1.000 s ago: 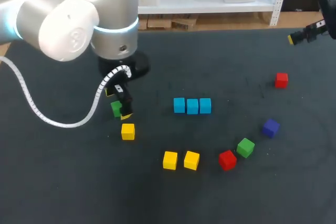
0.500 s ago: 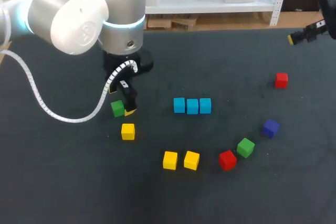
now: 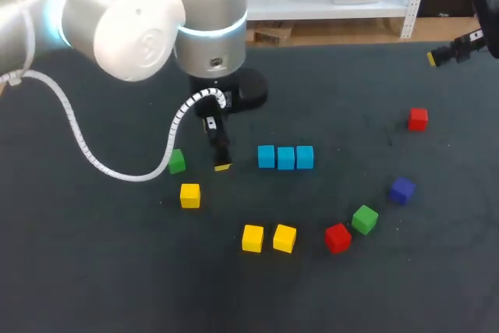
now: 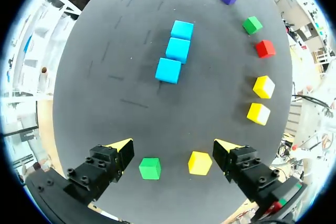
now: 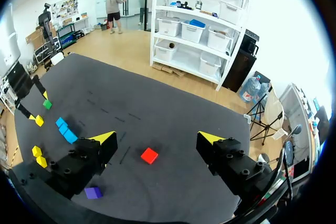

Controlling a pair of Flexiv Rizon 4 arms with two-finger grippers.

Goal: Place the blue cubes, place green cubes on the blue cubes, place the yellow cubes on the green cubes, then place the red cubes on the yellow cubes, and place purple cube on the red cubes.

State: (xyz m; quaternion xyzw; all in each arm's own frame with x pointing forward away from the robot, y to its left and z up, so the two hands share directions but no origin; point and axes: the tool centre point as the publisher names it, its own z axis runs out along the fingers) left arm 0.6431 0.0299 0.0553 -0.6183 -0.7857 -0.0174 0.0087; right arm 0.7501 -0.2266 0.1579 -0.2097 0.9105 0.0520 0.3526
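Left gripper [image 4: 173, 149] hung wide open, empty, centre-left of frame, betw. left green cube [image 3: 177, 161] & blue cubes [image 3: 285, 157]; right gripper [image 5: 156, 139], upper right, also wide open.

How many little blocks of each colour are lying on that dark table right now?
blue cubes: 3
green cubes: 2
yellow cubes: 3
red cubes: 2
purple cube: 1
Total: 11
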